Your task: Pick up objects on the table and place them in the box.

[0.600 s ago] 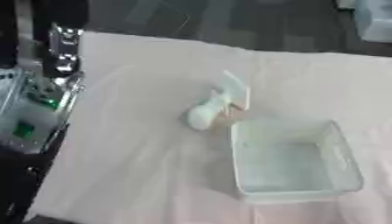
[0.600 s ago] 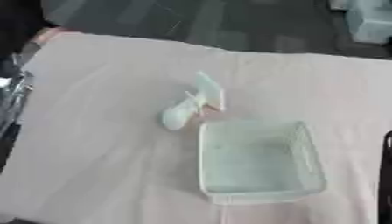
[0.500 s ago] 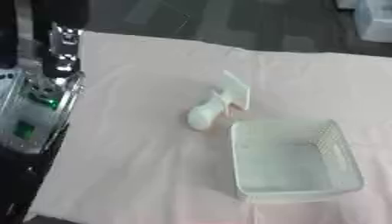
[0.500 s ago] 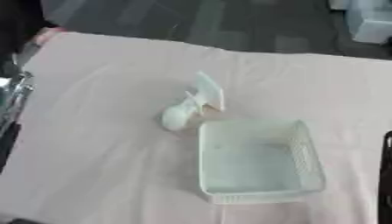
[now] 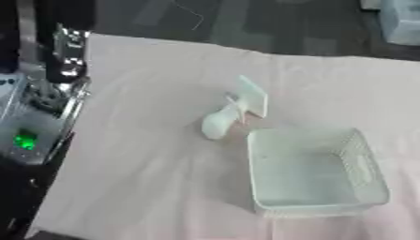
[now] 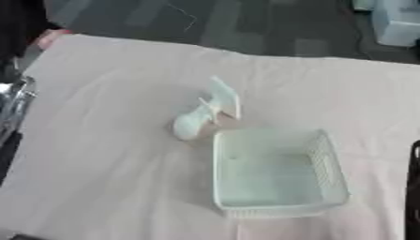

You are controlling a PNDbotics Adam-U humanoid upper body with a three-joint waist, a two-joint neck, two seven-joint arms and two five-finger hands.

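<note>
A worktop covered by a pale pink cloth is seen from above. Near its middle a white box with latticed walls is set, open at the top, and nothing can be made out inside it. Just beside the box's far left corner a pale white object is found: a rounded, elongated body lying on the cloth, with a flat square plate standing tilted at its far end. Whether the object touches the box wall cannot be told; the two are at least very close.

The robot's left arm is seen along the left edge of the left eye view as a dark and silver assembly with a green light on it. It is held well apart from the object and the box, both of which lie to its right, toward the middle of the worktop. The left hand itself cannot be made out among these parts, so it cannot be told whether its fingers are straight or curled.

At the right edge of the right eye view a narrow dark strip is visible, just beyond the right wall of the box. It cannot be identified as a hand, and the right hand is not otherwise shown.

Beyond the far edge of the worktop a dark floor is seen, with a pale container in the upper right corner.
</note>
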